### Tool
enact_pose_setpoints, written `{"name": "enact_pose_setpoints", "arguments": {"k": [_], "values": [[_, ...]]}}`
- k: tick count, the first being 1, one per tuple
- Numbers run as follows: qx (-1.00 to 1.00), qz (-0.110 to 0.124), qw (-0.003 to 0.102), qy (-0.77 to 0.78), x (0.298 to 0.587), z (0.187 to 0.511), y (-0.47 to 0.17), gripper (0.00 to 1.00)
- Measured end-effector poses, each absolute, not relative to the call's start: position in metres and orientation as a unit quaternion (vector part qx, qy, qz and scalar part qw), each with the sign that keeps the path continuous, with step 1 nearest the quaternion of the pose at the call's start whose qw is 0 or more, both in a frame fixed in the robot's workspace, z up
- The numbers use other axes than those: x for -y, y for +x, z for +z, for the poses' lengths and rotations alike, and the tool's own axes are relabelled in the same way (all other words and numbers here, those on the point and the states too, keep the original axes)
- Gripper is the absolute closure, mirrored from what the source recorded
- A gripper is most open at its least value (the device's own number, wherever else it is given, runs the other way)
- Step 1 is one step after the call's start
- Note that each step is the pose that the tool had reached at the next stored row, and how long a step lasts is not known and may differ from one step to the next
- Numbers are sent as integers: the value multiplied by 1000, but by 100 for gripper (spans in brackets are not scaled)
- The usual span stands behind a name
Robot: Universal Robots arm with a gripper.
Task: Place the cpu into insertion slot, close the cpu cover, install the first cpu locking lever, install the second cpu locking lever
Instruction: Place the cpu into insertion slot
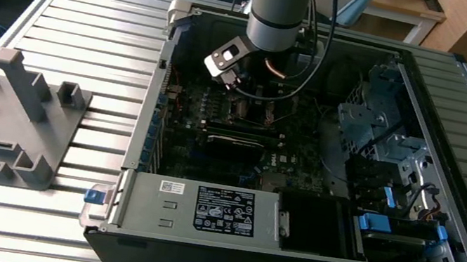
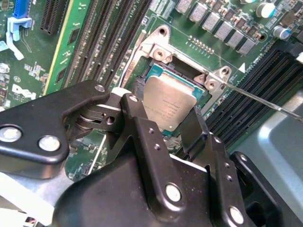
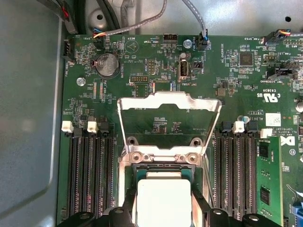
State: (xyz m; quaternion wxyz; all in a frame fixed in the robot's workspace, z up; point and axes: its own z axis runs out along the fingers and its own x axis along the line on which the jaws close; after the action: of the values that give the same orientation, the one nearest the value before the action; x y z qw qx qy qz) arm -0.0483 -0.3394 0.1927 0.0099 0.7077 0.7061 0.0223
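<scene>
The cpu (image 2: 170,106) is a flat grey square chip, and my gripper (image 2: 168,125) is shut on it, one black finger (image 2: 139,125) on each side. It hangs right over the insertion slot (image 3: 163,171), whose silvery rim shows around the chip (image 3: 163,198); I cannot tell whether it touches the socket. The cpu cover (image 3: 168,99), a thin metal frame with a window, stands hinged open beyond the slot. A thin locking lever (image 2: 265,101) sticks out past the socket. In the exterior view my gripper (image 1: 238,88) reaches down into the open computer case (image 1: 138,158).
Long black memory slots (image 3: 90,175) flank the socket on both sides, with a green module (image 3: 267,179) in one. Cables run along the board's edge (image 3: 199,28). A power supply (image 1: 201,207) and drive cages (image 1: 385,135) fill the case. A grey fixture (image 1: 7,122) stands at the exterior view's left.
</scene>
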Motion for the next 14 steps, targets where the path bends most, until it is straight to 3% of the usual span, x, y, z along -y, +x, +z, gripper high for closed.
{"name": "enact_pose_setpoints", "arguments": {"k": [14], "values": [[-706,22,10,708,339,192,-47,46]]}}
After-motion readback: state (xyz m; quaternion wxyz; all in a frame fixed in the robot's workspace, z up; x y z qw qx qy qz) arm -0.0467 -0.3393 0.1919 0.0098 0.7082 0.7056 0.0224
